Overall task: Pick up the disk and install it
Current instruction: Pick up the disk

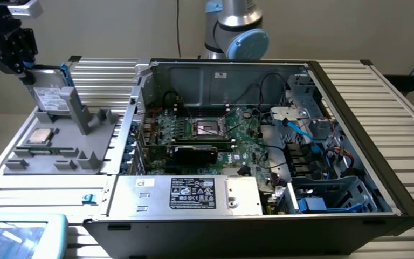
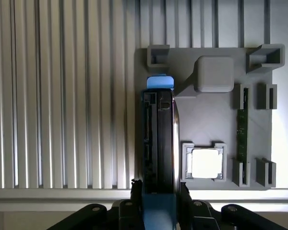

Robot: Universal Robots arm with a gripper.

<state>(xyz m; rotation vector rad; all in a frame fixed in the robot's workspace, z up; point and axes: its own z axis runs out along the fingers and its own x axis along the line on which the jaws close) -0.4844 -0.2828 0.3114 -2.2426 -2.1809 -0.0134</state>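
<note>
The disk (image 1: pixel 49 96) stands on edge over the grey fixture (image 1: pixel 56 145) at the exterior view's left. It is a grey-metal drive with a white label and a blue carrier. My gripper (image 1: pixel 28 69) is at its upper end, shut on it. In the wrist view the disk (image 2: pixel 159 139) is seen edge-on, with its blue tab (image 2: pixel 160 82) at the far end. My gripper (image 2: pixel 159 192) clamps the near blue end, a finger (image 2: pixel 135 188) on each side. The fixture's grey post (image 1: pixel 77 110) stands right beside the disk.
The open computer case (image 1: pixel 351 124) fills the middle and the exterior view's right, with a motherboard (image 1: pixel 207 135), a silver box with a black sticker (image 1: pixel 192 195) and a drive cage (image 1: pixel 329 197). The fixture also holds a processor chip (image 2: pixel 206 163) and a memory stick (image 2: pixel 241 129).
</note>
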